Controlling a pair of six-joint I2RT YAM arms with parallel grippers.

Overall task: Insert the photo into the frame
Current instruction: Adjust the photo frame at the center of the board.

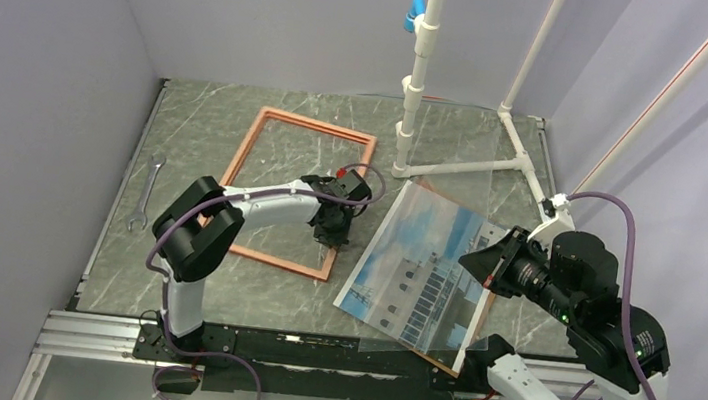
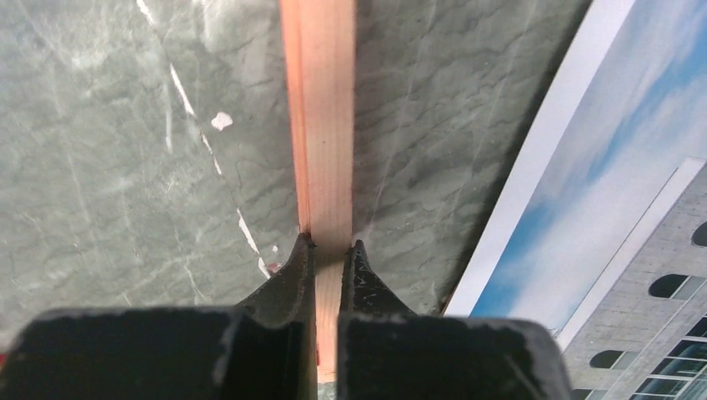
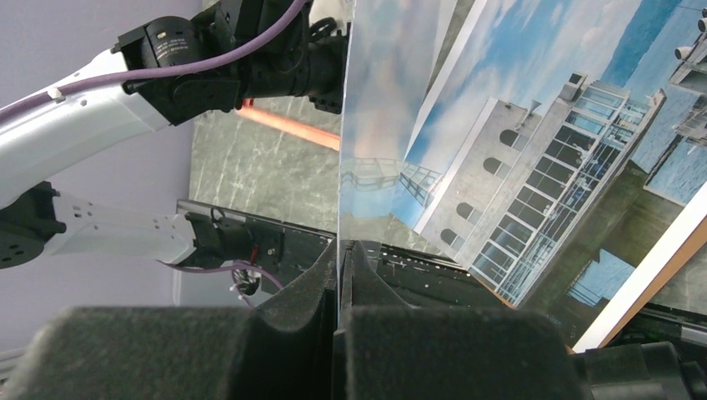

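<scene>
Overhead, I see the frame (image 1: 318,125) lying flat on the surface (image 1: 197,132), orange-brown face up, with the photo (image 1: 413,267) just right of it, picture side up. My left wrist view shows the left pincer (image 2: 331,250) pinching the frame's right rail. Through the right wrist, the right pincer (image 3: 340,250) is pressed together on the edge of a clear pane (image 3: 375,125), which stands above the photo.

Grey-green marbled tabletop (image 1: 187,131) between plain pale lavender walls (image 1: 42,74), white pipe stand (image 1: 419,67) at the back
</scene>
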